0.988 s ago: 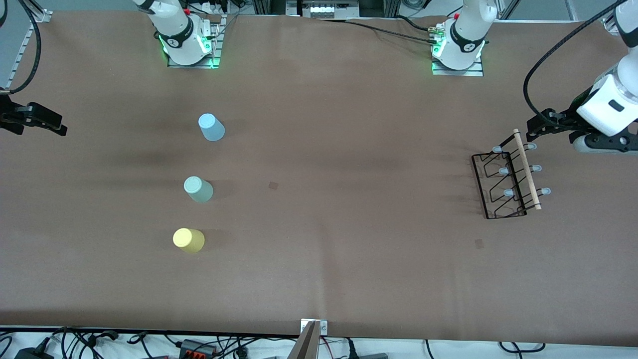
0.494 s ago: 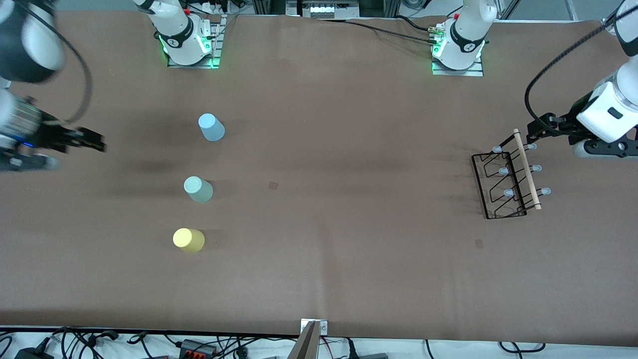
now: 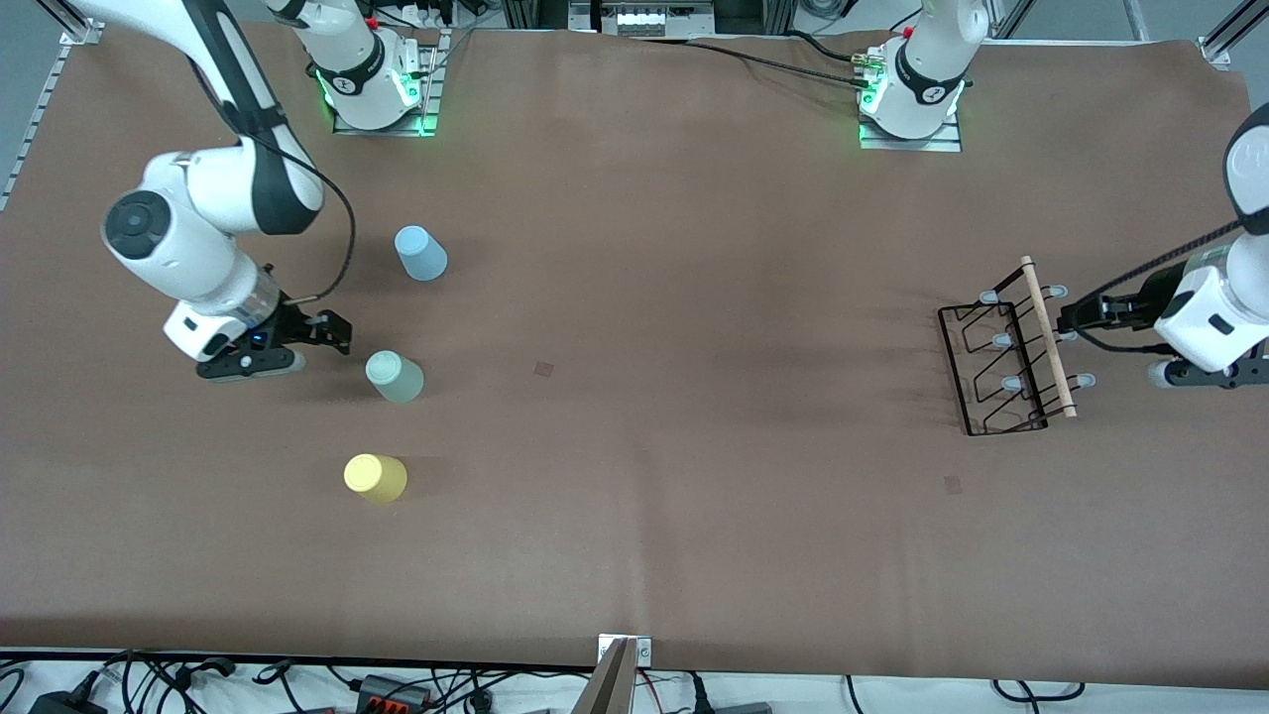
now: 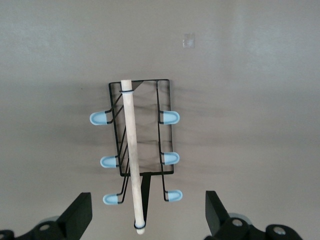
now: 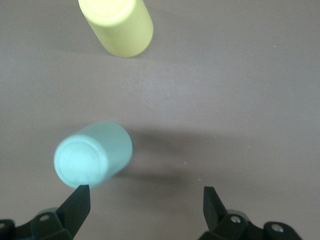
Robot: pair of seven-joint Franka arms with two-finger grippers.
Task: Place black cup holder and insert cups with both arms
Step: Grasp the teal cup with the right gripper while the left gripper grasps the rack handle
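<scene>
Black cup holder [image 3: 1006, 357]: a thin wire rack with a rectangular base, a pale wooden rod [image 3: 1048, 337] running along its top, and six prongs capped in pale blue, three to each side of the rod. It stands on the brown table [image 3: 674, 258] toward the left arm's end, with nothing on its prongs. The left gripper [image 3: 1069, 319] hangs just beside the rod, about level with the middle prongs, its fingers spread wide and closed on nothing; in the left wrist view the rack [image 4: 140, 150] lies between the two fingertips [image 4: 77, 212], with the rod's near end pointing toward the camera.

Three small tapered cups stand upside down, well apart from the rack, toward the right arm's end. The grey-green cup [image 3: 394, 376] sits just beside the right gripper [image 3: 332, 332], whose fingers are likewise wide apart and empty; in the right wrist view this cup [image 5: 92, 154] appears just ahead of one fingertip [image 5: 75, 207], not touching it. The yellow cup [image 3: 375, 478] is nearer to the front camera than the grey-green one; the light blue cup [image 3: 420, 253] is farther from it.
</scene>
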